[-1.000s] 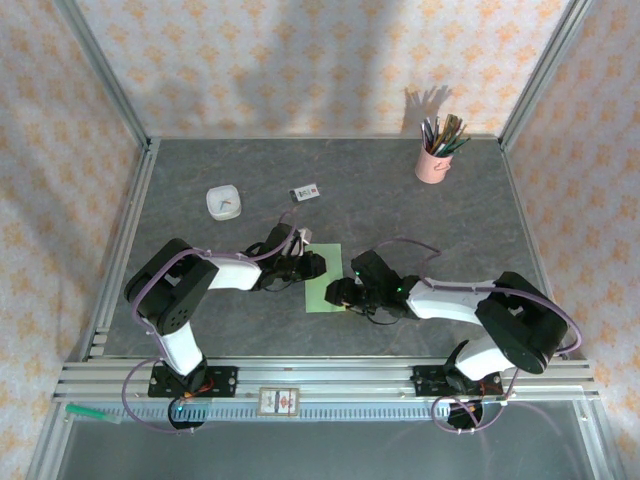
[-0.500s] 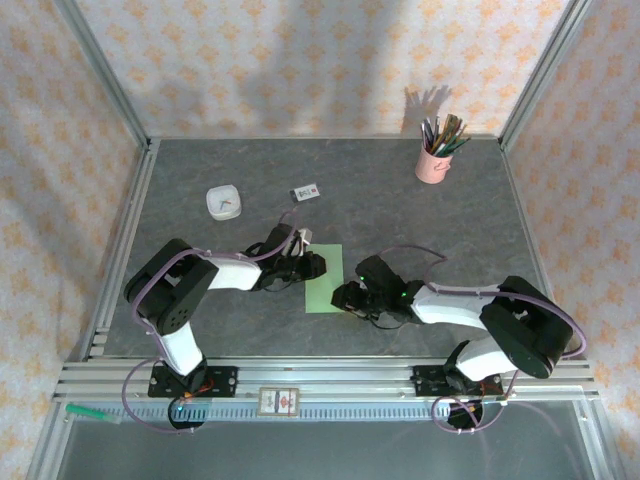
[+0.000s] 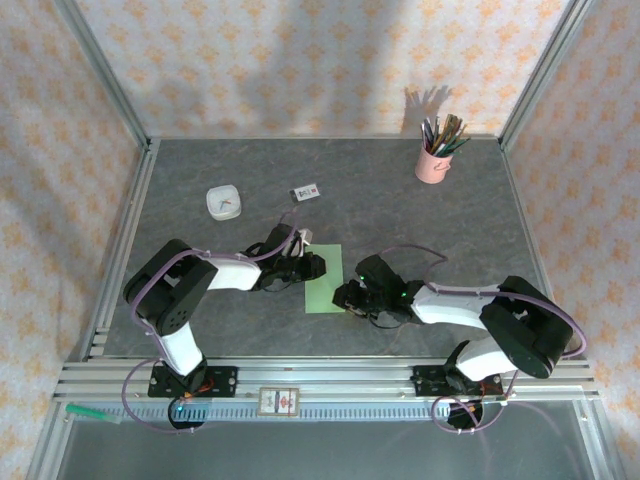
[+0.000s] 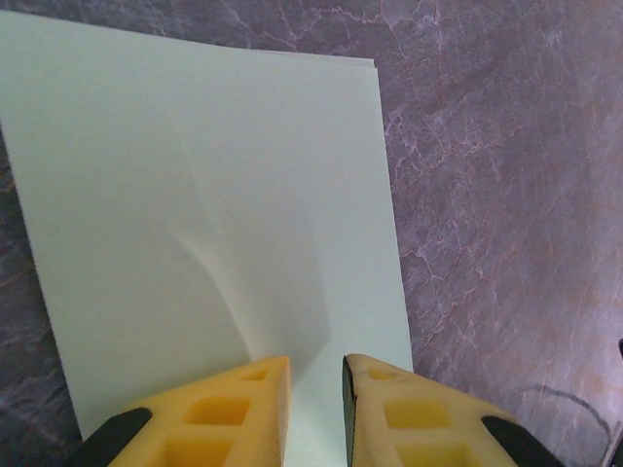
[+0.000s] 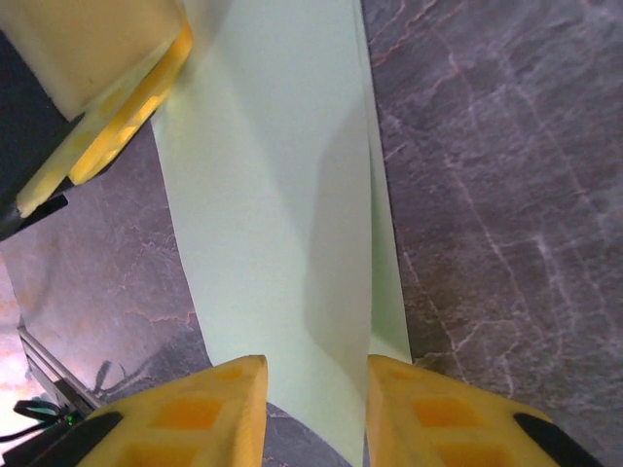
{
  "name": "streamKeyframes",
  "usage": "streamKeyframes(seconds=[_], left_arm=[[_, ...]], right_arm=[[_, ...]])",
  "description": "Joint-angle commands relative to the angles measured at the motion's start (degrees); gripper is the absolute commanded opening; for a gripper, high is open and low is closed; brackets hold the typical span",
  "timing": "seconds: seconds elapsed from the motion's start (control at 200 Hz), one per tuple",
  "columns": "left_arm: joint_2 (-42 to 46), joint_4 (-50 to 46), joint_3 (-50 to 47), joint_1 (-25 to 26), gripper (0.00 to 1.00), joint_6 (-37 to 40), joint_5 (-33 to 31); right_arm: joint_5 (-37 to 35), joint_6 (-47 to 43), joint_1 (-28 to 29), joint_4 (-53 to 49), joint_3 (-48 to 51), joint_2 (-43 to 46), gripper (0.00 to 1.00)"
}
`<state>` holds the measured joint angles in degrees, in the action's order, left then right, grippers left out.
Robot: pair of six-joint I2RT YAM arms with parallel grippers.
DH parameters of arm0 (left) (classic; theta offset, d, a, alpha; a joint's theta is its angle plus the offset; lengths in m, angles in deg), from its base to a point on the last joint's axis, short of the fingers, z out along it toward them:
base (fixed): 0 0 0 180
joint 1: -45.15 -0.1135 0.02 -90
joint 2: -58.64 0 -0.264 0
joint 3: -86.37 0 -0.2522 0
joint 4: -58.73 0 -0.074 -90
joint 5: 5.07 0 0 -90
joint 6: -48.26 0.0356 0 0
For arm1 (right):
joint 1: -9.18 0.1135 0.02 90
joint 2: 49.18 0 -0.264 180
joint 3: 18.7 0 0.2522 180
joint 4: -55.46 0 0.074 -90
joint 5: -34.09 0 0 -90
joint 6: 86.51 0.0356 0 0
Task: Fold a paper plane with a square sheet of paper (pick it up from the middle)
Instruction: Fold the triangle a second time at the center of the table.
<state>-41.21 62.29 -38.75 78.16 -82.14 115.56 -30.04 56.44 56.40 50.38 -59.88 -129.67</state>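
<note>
Pale green, the oblong sheet of paper (image 3: 323, 281) lies on the grey marbled table (image 3: 400, 220), in the near middle, between the two arms. The left gripper (image 3: 311, 266) meets its left edge and the right gripper (image 3: 346, 297) its near right corner. On the left wrist camera the yellow fingers (image 4: 234, 404) are drawn close together, and a raised ridge of the sheet (image 4: 195, 175) runs into the narrow slit between them, but the left gripper (image 4: 315, 368) does not pinch the paper yet. On the right wrist camera the right gripper (image 5: 313, 368) stands with its jaws parted astride the sheet (image 5: 263, 195), a shaded buckle of paper between them, not clamped. Well apart at the far side stand a pink pencil cup (image 3: 433, 165), a small white clock (image 3: 223, 203) and a small white card (image 3: 305, 192)
</note>
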Motion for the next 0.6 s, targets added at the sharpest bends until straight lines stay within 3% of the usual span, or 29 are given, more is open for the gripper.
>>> streamKeyframes(seconds=[0.0,0.355,0.596], left_arm=[[1.0,-3.1,-0.6,0.2,0.26,1.0,-0.9],[2.7,-3.6,1.6,0.2,0.28,2.8,0.6],[15.4,1.2,-4.6,0.3,0.4,8.5,-0.4]], right_arm=[[-2.3,1.0,0.5,0.4,0.9,0.6,0.27],[-2.9,3.0,0.5,-0.3,0.0,2.1,0.07],[-2.8,8.3,0.4,-2.2,-0.8,6.3,0.01]])
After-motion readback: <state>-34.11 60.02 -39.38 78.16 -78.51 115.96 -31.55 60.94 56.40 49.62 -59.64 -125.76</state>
